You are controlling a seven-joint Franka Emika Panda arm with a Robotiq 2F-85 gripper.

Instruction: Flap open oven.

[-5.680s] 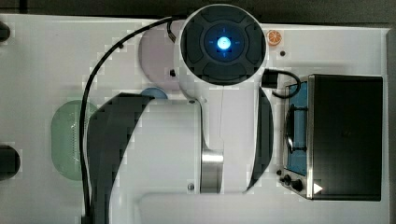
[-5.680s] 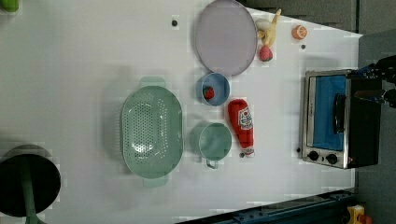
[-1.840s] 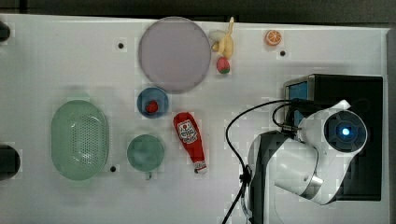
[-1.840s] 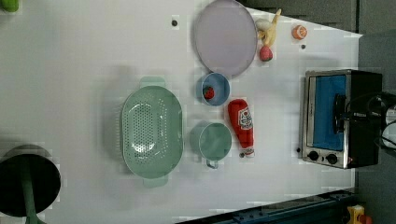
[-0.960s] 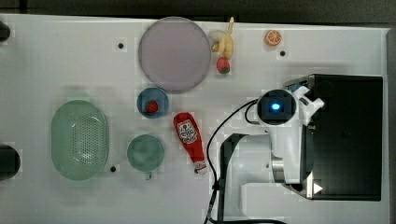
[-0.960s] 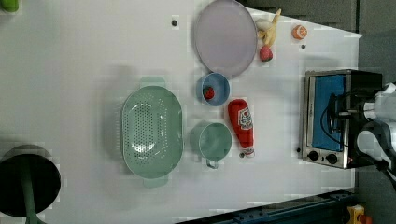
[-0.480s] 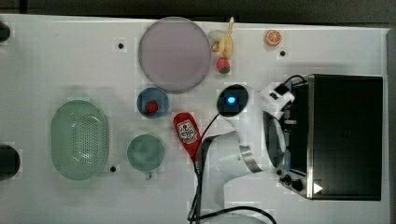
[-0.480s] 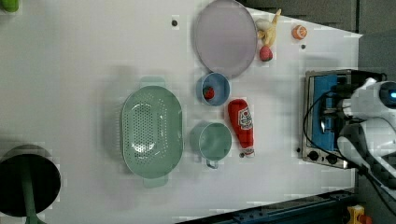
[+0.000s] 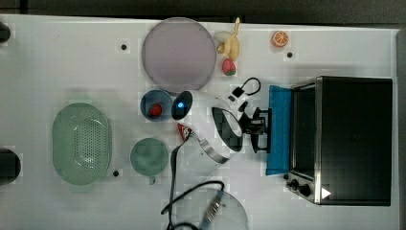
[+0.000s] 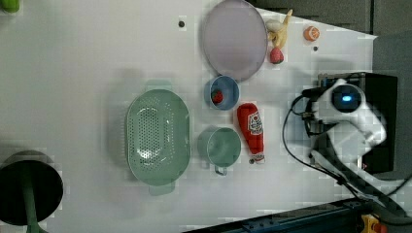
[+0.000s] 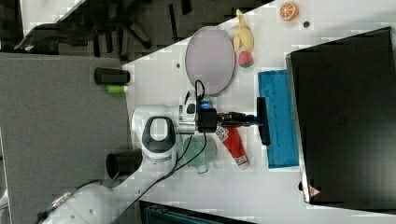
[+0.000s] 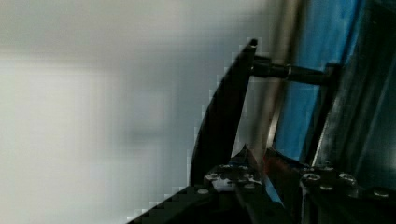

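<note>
Oven (image 9: 352,139) black, boxy; blue glass door (image 9: 279,129) folded down flat.

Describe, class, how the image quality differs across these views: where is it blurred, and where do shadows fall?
Wrist view: pale background fully out of focus, the oven door handle and blue glass smeared. Top view: blocky but even light, soft shadow beside the green colander. Left view: faint shadow left of the colander. Right view: the oven top nearly featureless black.

A white table (image 9: 57,62) stands over dark floor (image 11: 154,18), with grey flooring (image 11: 56,121) alongside.
</note>
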